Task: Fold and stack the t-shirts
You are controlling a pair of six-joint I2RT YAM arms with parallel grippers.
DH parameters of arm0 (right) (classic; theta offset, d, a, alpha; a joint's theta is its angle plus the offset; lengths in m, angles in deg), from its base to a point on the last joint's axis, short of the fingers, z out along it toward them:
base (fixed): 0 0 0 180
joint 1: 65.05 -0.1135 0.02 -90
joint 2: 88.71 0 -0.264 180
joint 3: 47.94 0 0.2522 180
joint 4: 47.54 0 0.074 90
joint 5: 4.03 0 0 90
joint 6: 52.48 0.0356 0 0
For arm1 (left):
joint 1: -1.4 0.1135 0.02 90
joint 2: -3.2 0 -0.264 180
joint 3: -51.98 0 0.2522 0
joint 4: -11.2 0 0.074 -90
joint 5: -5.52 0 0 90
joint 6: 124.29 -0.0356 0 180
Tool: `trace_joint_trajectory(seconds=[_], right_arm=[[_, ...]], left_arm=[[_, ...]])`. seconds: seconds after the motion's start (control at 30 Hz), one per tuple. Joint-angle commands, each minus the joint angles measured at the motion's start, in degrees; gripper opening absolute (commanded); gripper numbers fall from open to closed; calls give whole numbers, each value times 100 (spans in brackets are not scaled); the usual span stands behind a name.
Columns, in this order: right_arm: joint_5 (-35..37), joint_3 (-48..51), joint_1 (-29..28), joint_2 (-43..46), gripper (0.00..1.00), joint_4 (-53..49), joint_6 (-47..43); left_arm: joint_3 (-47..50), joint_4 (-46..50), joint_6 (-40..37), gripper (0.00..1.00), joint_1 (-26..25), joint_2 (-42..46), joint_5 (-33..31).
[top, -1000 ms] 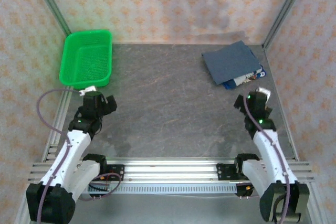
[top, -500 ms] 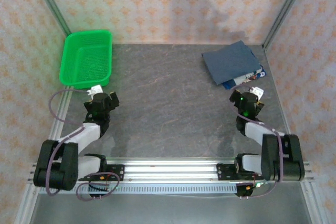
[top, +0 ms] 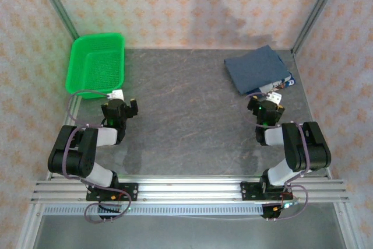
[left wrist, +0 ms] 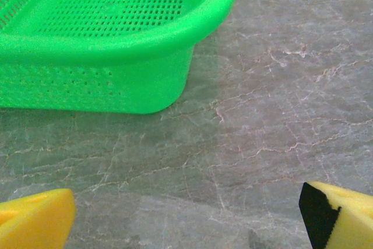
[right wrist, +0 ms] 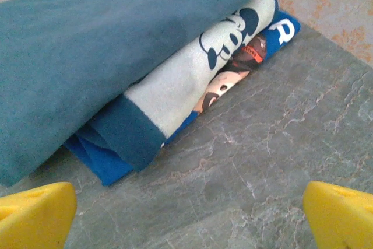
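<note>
Slate-blue t-shirt [top: 256, 68] sits folded on printed t-shirt [right wrist: 175, 97], two o'clock; left gripper [left wrist: 186, 214], right gripper [right wrist: 189, 217] released; seems finished, arms need parking.

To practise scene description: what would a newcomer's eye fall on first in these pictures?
The empty bright green plastic mesh basket at the far left of the grey marbled table stands out most. At the far right, a folded plain slate-blue cloth t-shirt lies on a royal blue t-shirt with a white cartoon print. The left end effector and right end effector are open.
</note>
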Motion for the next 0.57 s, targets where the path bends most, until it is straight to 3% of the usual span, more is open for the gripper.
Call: trace_joint_trajectory(seconds=[0.0,0.27,0.53], right_arm=[[304,23,-5,48,99,376,-29],[-356,-177,-5,-12,99,73,-278],[-578,-161,99,7,99,71,-234]], left_arm=[[-109,-259,-174,100,13,53,55],[-110,-283,-174,100,13,55,54],[-105,-281,-173,100,8,54,55]])
